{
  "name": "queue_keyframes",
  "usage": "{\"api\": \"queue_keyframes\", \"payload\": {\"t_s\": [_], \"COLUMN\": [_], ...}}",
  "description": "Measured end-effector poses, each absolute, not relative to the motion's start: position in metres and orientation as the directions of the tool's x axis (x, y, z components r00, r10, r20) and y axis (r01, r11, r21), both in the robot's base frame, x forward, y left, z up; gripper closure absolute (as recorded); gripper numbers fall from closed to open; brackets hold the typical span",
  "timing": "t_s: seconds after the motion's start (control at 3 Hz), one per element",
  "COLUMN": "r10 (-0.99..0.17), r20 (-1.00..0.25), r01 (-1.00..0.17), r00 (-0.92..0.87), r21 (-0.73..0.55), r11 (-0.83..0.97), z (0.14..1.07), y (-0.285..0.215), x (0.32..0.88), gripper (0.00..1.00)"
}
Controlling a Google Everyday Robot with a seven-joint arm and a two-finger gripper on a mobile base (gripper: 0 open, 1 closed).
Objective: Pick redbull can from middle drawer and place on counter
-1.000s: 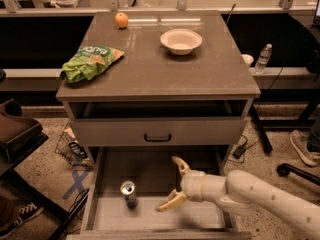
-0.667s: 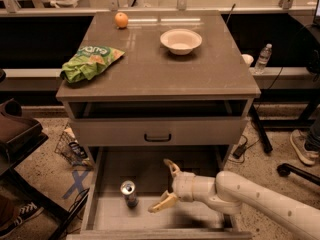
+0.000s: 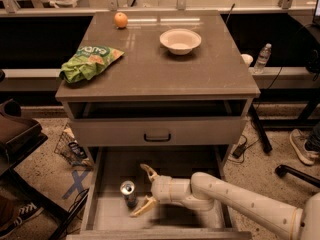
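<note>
The redbull can (image 3: pixel 128 192) stands upright on the floor of the open middle drawer (image 3: pixel 112 215), left of centre, its silver top showing. My gripper (image 3: pixel 143 191) is inside the drawer just right of the can, its two tan fingers spread open, one above and one below the can's level, not touching it. My white arm reaches in from the lower right. The counter (image 3: pixel 150 69) is the grey-brown top of the cabinet above.
On the counter lie a green chip bag (image 3: pixel 89 61), an orange (image 3: pixel 120 19) and a white bowl (image 3: pixel 180 40). A closed drawer front with black handle (image 3: pixel 157 135) sits above the open drawer. A water bottle (image 3: pixel 262 58) stands at right; a dark chair (image 3: pixel 15 134) at left.
My gripper has moved left across the drawer toward the can, staying open. The can has not moved.
</note>
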State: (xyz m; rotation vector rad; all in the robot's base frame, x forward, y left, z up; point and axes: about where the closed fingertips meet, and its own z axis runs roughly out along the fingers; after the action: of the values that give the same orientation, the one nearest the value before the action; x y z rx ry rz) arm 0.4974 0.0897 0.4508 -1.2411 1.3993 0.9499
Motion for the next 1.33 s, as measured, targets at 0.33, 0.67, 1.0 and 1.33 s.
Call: {"api": "queue_keyframes", "payload": {"t_s": [0.33, 0.67, 1.0, 1.33], "r10": [-0.193, -0.188, -0.182, -0.188], "r20": [-0.977, -0.974, -0.977, -0.982], "r01": [-0.987, -0.986, -0.988, -0.996], "r00": [0.094, 0.123, 0.11, 0.027], "r21": [-0.117, -0.142, -0.128, -0.041], "r11": [0.111, 0.09, 0.09, 0.075], "z": [0.438, 0.437, 0.444, 0.464], "y": [0.109, 0.116, 0.12, 0.117], "x": [0.489, 0.483, 0.482, 0.489], "gripper": [0.03, 0.26, 0.49, 0.8]}}
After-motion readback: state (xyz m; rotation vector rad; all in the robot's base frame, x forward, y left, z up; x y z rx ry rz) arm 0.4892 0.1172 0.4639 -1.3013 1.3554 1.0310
